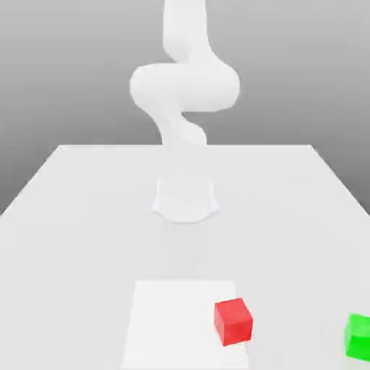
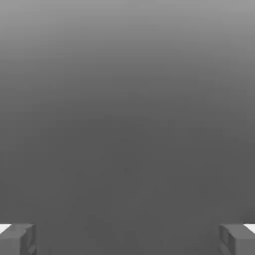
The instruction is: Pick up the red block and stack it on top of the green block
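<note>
In the exterior view, the red block [image 1: 233,321] sits on the bench [image 1: 87,217], near that view's lower edge, with the green block [image 1: 358,336] well apart toward the exterior view's right. It looks light, rigid and smooth; opposite flat sides suit gripping. In the hand view, the pincer [image 2: 127,239] is spread wide, empty.

Simulated test scene, not a real room: featureless white tabletop [image 1: 87,217] under flat grey backdrop, white arm [image 1: 184,87] mounted at tabletop's far middle, everything textureless and uniformly lit.
</note>
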